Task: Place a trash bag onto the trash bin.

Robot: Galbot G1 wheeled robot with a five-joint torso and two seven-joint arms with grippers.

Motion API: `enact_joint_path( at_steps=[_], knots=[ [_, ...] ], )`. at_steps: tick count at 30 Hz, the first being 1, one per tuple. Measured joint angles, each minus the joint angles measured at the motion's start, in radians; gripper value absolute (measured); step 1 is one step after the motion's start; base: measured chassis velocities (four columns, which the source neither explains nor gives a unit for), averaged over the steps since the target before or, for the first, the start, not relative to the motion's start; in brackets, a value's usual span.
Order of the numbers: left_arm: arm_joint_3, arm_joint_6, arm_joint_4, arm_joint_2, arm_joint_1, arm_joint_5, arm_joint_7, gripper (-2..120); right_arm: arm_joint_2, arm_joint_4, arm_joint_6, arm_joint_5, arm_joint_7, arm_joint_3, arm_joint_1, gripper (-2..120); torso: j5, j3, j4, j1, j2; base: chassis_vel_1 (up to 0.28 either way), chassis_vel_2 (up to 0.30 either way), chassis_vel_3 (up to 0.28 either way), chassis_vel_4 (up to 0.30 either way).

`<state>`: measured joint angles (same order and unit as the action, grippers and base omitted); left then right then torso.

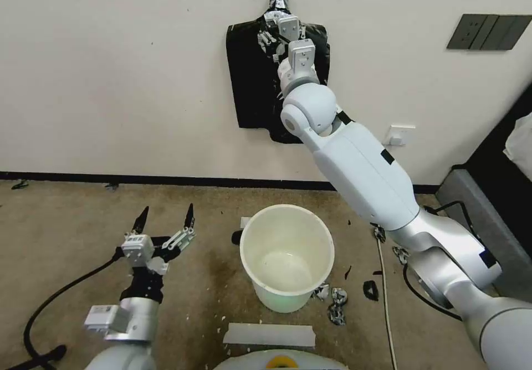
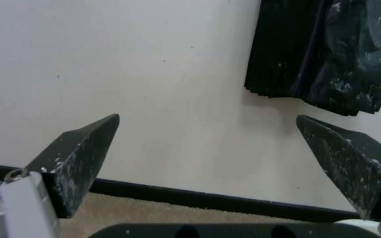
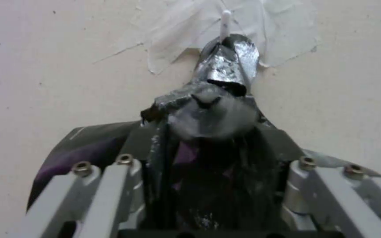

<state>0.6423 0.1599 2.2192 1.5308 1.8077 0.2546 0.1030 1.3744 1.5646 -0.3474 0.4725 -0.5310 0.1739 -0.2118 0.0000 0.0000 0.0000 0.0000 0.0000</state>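
Your right tool [image 1: 275,36] was up at the wall against the hanging bundle of black bags [image 1: 249,82], and I couldn't tell how its fingers stood. It risked pulling several bags, or tearing one, instead of one trash bag. Your left tool [image 1: 164,220] hung spread beside the trash bin [image 1: 287,256] on the floor.

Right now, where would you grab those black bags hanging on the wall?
Just under the taped neck, probably, coming straight at the wall as the right gripper does. The bags hang flat from a hook, so only the front sheet is free.
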Motion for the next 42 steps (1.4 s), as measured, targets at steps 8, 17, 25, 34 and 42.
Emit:
enact_joint_path(
  at_steps=[8,17,25,34,42],
  knots=[
    [-0.005,0.001,-0.007,0.002,0.0,-0.003,0.0,100,0.001,-0.006,0.002,0.001,0.0,-0.006,-0.002,18,0.0,0.0,0.0,0.0,0.0,0.0,0.0,0.0,0.0],
    [-0.009,0.0,-0.009,0.004,0.0,-0.007,0.0,100,0.002,0.006,0.001,0.004,-0.003,-0.005,0.0,0,0.0,0.0,-0.0001,0.0,0.0,0.0,0.0,0.0,0.0],
    [-0.008,0.0,-0.01,0.004,0.0,-0.007,0.0,100,-0.014,0.051,-0.015,0.005,-0.007,-0.004,-0.033,0,0.0,0.0,-0.0001,0.0,0.0,0.0,0.0,0.0,0.0],
    [-0.011,-0.002,-0.012,0.006,-0.002,-0.009,0.0,100,-0.037,0.119,-0.031,0.005,-0.007,-0.005,-0.1,0,0.0,0.0,0.0,0.0,0.0,0.0,0.0,0.0,0.0],
    [-0.01,-0.002,-0.011,0.006,-0.001,-0.01,0.0,100,-0.041,0.151,-0.033,0.004,-0.006,-0.005,-0.142,0,0.0,0.0,0.0,0.0,0.0,0.0,0.0,0.0,0.0]
  ],
)
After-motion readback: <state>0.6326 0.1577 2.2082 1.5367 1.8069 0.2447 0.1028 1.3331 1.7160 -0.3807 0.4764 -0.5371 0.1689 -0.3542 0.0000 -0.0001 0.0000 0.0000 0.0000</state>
